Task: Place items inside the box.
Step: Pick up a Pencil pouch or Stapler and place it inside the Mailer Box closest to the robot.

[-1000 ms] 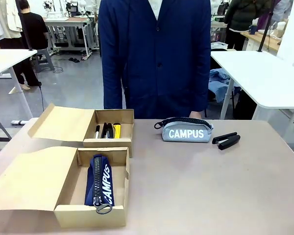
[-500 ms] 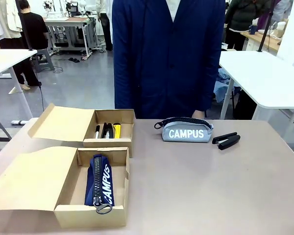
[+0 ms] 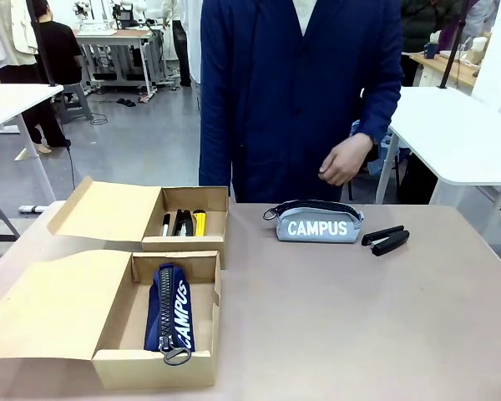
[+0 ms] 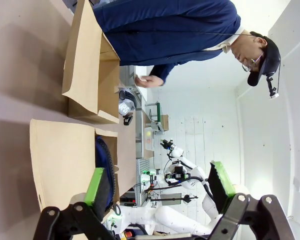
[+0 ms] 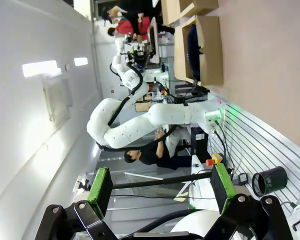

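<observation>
Across the tabletop [image 3: 359, 317], two open cardboard boxes sit on the robot's left side, one behind the other, each with its lid flap folded out to the left. The far box [image 3: 184, 244] holds a white-and-black marker pen [image 3: 166, 224] and a yellow-black utility knife [image 3: 199, 222] lying side by side, with another dark slim thing between them that is too small to name. The near box [image 3: 154, 368] holds the navy-blue "CAMPUS" pencil case [image 3: 172, 313], lying lengthwise with its zip pull at the near end.

Outside the boxes, the grey "CAMPUS" pencil case [image 3: 317, 224] lies near the far edge, right of the far box and well apart from it. The black stapler [image 3: 386, 240] lies just to its right, not touching it.

A person in a blue jacket [image 3: 301, 92] stands at the far side, one hand [image 3: 344, 160] loosely curled in the air above the grey case, clear of the tabletop.

The left claw [image 4: 157, 185] is spread wide with nothing between its green pads. The right claw [image 5: 160, 187] is likewise spread and holds nothing.
</observation>
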Tool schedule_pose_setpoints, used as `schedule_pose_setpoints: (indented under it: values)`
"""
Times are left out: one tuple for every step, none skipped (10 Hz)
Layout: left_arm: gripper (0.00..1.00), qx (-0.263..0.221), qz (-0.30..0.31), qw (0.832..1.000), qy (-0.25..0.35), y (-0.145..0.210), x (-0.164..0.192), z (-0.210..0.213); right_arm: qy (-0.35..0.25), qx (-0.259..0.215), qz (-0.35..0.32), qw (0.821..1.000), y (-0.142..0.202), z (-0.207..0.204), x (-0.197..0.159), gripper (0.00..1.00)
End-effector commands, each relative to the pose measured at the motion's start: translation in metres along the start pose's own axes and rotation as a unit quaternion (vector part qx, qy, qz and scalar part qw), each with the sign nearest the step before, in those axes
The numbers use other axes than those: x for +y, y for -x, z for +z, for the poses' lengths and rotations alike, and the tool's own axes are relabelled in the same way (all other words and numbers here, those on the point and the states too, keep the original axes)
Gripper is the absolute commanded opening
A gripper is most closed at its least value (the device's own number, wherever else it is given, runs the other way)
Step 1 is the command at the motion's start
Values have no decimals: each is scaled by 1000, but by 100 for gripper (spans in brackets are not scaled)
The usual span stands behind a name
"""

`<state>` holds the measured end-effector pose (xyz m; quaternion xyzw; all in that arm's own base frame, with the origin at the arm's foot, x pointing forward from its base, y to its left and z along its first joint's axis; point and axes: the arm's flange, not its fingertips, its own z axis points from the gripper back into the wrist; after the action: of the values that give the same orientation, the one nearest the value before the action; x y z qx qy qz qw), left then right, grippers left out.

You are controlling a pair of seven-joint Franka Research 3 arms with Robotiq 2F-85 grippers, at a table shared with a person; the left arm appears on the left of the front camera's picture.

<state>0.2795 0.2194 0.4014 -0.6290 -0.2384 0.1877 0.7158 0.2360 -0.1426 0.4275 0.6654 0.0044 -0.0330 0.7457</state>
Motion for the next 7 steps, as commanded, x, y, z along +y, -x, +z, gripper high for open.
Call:
schedule_pose_setpoints:
  values:
    - [100,-1,-10,1000,8,5,0,-2,-5,-3,-11,1000,2,0,6,100]
    - [100,-1,-10,1000,8,5,0,-2,-5,-3,-11,1000,2,0,6,100]
    - [100,-1,-10,1000,8,5,0,-2,0,0,0,1000,0,0,0,100]
    - [100,-1,-10,1000,8,5,0,-2,81,106,35,990,-45,-27,9,100]
    - [100,-1,-10,1000,8,5,0,-2,136,149,34,979,-93,-54,16,100]
    - [100,-1,-10,1000,8,5,0,-2,180,141,42,973,-131,-72,22,100]
    - [100,-1,-10,1000,8,5,0,-2,196,161,58,966,-149,-80,28,100]
